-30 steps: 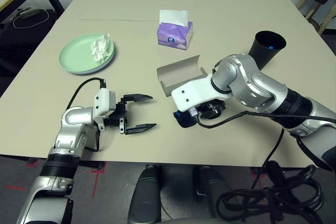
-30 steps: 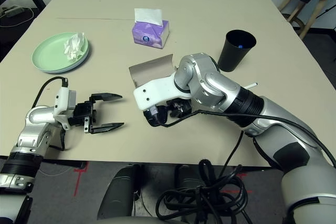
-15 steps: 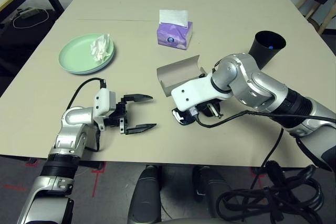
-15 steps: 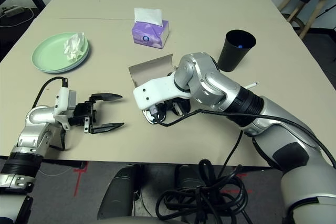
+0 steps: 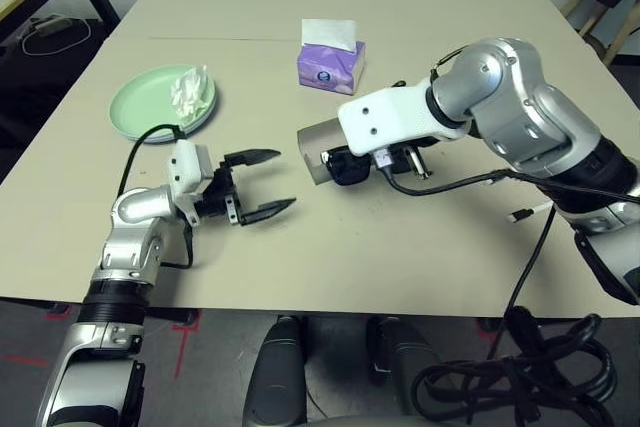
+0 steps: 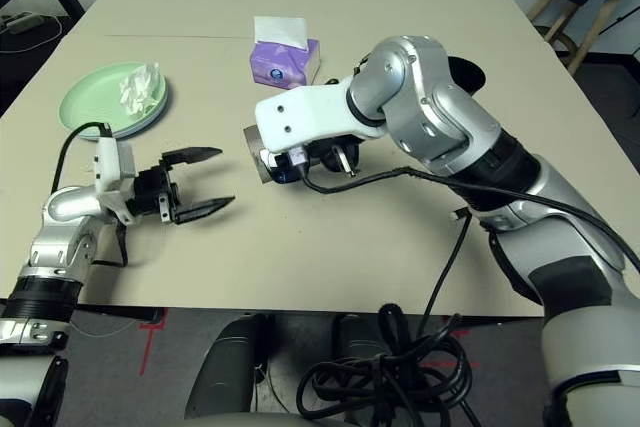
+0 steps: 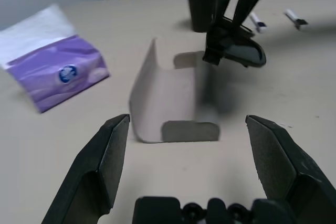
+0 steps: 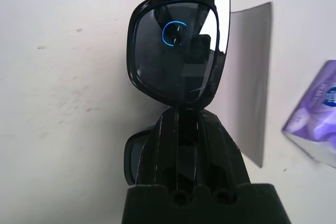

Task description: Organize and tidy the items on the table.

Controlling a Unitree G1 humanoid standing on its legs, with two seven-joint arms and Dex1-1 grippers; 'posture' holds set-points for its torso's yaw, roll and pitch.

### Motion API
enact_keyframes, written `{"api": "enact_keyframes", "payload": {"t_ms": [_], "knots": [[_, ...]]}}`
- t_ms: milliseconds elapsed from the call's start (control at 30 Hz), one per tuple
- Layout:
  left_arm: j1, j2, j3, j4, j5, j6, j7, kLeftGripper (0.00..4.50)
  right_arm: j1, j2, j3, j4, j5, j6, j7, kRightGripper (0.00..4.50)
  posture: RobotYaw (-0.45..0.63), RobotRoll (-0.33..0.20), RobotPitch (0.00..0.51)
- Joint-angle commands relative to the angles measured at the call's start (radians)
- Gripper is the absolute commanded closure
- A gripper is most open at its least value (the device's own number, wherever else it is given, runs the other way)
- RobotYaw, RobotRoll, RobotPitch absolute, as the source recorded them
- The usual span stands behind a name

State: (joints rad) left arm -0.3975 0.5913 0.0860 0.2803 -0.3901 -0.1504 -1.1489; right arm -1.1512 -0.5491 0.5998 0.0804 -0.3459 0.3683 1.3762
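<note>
Right tool (image 8: 181, 129): clamped on black sunglasses (image 5: 345, 164), held above the surface (image 5: 330, 257) over the open grey glasses case (image 5: 318, 137). Left tool (image 5: 262, 184): fingers spread wide, empty, at the case's 9 o'clock. Green plate (image 5: 140, 112) with white tissue (image 5: 190, 90): 10 o'clock from the case.

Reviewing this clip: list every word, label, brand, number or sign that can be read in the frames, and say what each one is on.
No text can be read in any view.
Purple tissue box: a round blue-and-white logo on its front, too small and blurred to read.
Black sunglasses: a blue ring on the lens, a reflection, not lettering.
Grey glasses case, green plate: no markings seen.
</note>
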Motion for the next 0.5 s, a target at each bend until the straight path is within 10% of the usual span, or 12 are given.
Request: {"api": "enact_keyframes", "payload": {"t_ms": [33,500], "knots": [[0.028,0.010,0.006,-0.050,-0.004,0.035,0.013,0.00,-0.011,0.035,0.007,0.097,-0.039,-0.085,-0.082,4.12,0.14,0.000,0.131],[0.066,0.021,0.002,-0.130,-0.010,0.097,0.004,0.00,-0.061,0.168,0.023,0.430,-0.186,-0.362,-0.330,4.12,0.17,0.000,0.135]]}}
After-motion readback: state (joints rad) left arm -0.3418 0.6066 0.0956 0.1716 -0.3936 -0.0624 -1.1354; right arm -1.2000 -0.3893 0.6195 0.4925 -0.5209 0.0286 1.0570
